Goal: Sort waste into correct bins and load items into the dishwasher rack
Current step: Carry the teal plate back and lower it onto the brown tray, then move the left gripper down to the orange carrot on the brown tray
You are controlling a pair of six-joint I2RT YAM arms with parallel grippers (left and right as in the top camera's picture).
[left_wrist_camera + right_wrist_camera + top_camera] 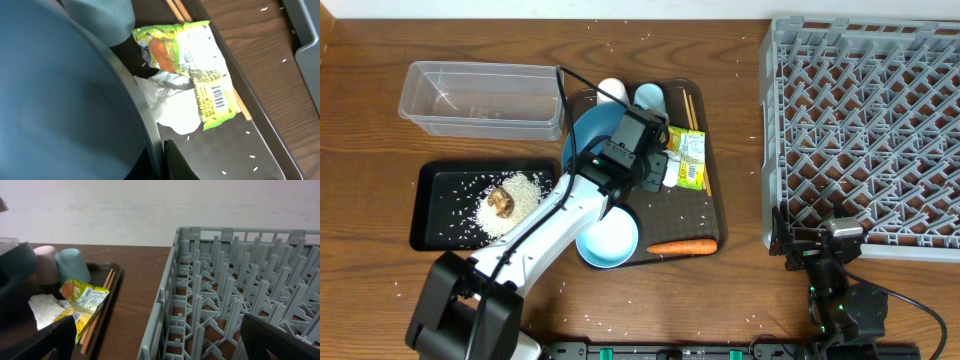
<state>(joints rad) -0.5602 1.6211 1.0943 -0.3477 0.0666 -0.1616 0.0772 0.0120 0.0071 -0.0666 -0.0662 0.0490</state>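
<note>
- Risk first: left tool [159, 165] is clamped tight, apparently on the thin rim of the blue plate [60, 100]. Smooth glaze and an edge-only pinch, so I'd expect it to swivel or slip while held up.
- Plate is held tilted above the brown serving tray [705, 225], with the white cup [610, 90] and light-blue cup [650, 97] just behind. A swing could topple them.
- Crumpled glossy wrapper [200, 75] lies just beside the rim and could get dragged along.
- Thin round chopsticks [688, 108] will roll if nudged.
- Right tool [165, 340] is spread wide and empty at the near edge of the grey rack [860, 120]. The pegs are rigid, so a misaligned plate jams.
</note>
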